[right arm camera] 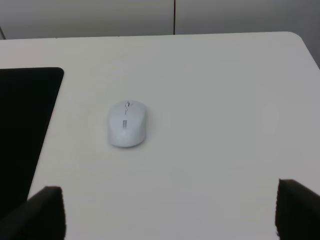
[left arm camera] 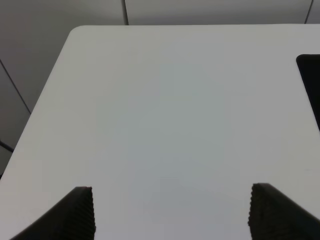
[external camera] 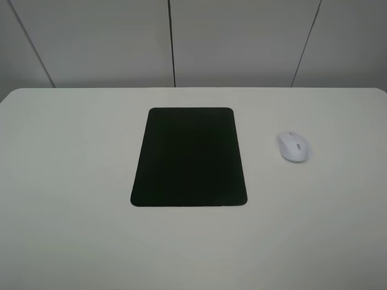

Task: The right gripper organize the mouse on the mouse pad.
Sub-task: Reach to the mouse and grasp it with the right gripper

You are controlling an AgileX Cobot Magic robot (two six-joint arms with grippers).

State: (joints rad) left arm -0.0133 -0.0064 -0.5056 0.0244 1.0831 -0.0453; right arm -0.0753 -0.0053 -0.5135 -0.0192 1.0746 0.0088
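Mouse (external camera: 294,147) sat on the bare white worktop (external camera: 72,181), to the right of the mouse pad (external camera: 189,157) and clearly apart from it, so nothing of the task was done yet. The pad lay flat in the middle of the worktop with its long side running away from the robot. That left a broad dark target with plenty of room for so small a thing.

In the wrist view the right tool (right arm camera: 170,212) had its fingers (right arm camera: 47,212) spread wide with nothing between them, and it pointed out over the worktop towards the mouse. The mouse lay ahead of the gap and a little towards the pad side rather than dead centre. That spread suited a start: the fingers could come down on either flank of the rounded shell. It seemed to hang well above the surface, though neither arm showed in the high view to confirm it.

The left tool (left arm camera: 170,212) was likewise spread and empty, over the far left part of the worktop, with only a corner of the pad at the edge of its view. It was out of the way, which fitted a job meant for the other arm.

The scroll wheel end of the mouse pointed away from the robot, so a grip across its width looked the natural choice. The smooth curved shell might slip if it were pinched too high.
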